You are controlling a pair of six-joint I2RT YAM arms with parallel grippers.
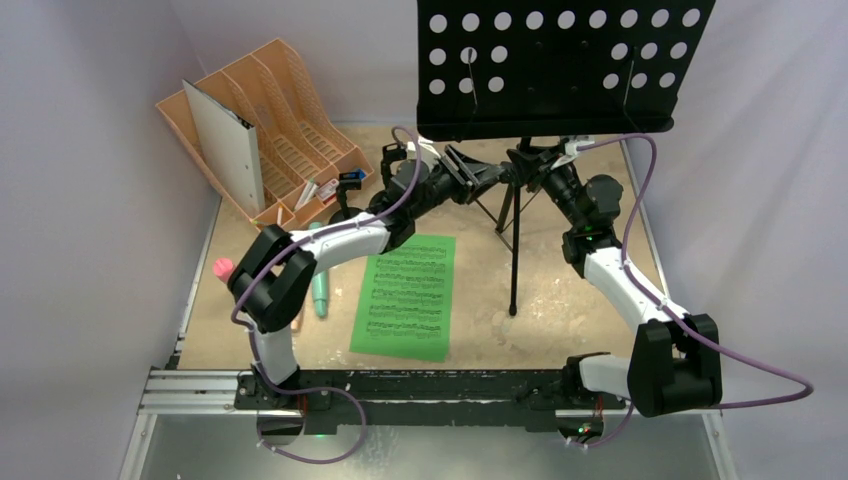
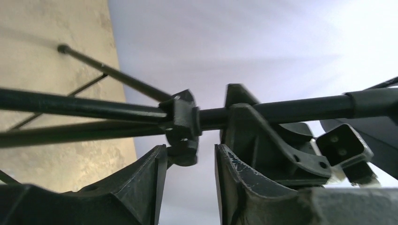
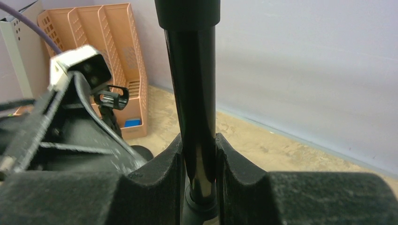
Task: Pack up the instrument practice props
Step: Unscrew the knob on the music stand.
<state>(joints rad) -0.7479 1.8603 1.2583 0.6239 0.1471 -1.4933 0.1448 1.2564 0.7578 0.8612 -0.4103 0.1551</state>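
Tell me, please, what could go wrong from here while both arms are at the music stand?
1. Only the right jaws clamp the tripod; the left jaws stand open at its leg collar, so it might twist or slip.
2. The big perforated desk sits high, so the whole thing may tip if released.
3. A swinging leg could catch the green sheet lying beside it.

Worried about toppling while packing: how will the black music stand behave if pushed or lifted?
Probably top-heavy: the wide perforated desk sits high over thin tripod legs, so a push may tip it. Likely rigid metal; the right gripper clamps its pole without visible bending.
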